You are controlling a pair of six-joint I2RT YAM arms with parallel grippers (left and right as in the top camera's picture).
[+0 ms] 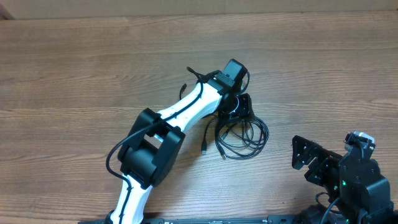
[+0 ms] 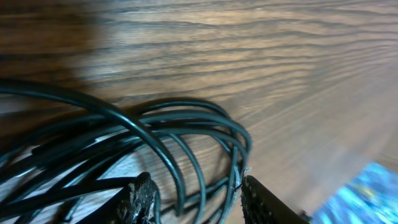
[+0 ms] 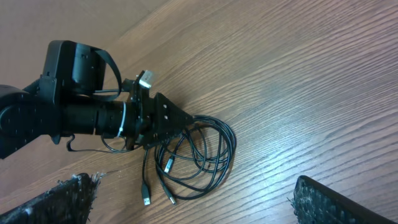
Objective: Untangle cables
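Observation:
A tangle of thin black cables (image 1: 241,137) lies in loops on the wooden table, with USB plugs (image 3: 145,199) at loose ends. My left gripper (image 1: 239,111) is down on the top of the tangle. In the left wrist view its fingers (image 2: 196,202) stand apart with several cable strands (image 2: 186,143) running between them. My right gripper (image 1: 305,158) is open and empty at the lower right, away from the cables; its finger pads frame the right wrist view (image 3: 196,202), where the cables (image 3: 199,152) lie ahead.
Bare wooden table (image 1: 74,68) all around the tangle. A blue patch (image 2: 367,193) shows at the lower right edge of the left wrist view.

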